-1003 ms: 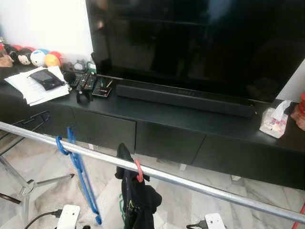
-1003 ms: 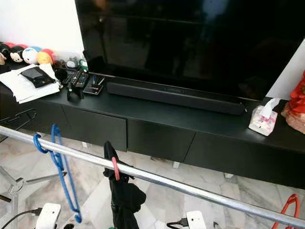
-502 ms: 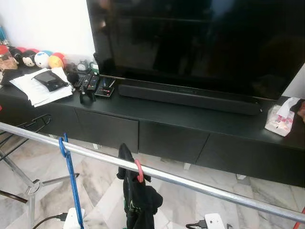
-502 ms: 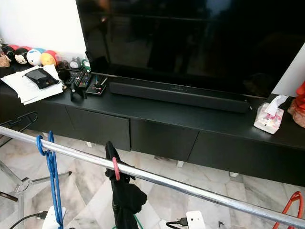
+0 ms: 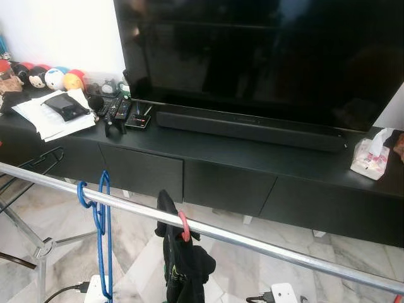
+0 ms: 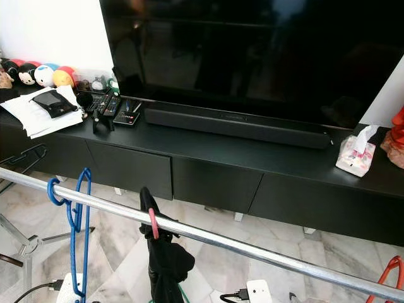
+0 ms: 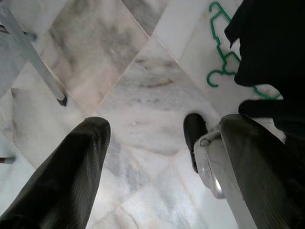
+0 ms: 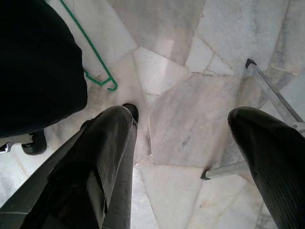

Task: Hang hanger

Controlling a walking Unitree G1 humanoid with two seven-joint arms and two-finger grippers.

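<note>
Swung wider: blue wire hanger (image 5: pixel 101 221) on shiny steel rail (image 5: pixel 252 242); both jaws spread, empty.

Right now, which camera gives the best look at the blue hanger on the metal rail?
The right eye view: the blue hanger shows its hook over the rail and most of its frame below. The left eye view shows the same hanger, equally hooked, farther from the picture's left edge. The wrist views face the marble floor.
</note>
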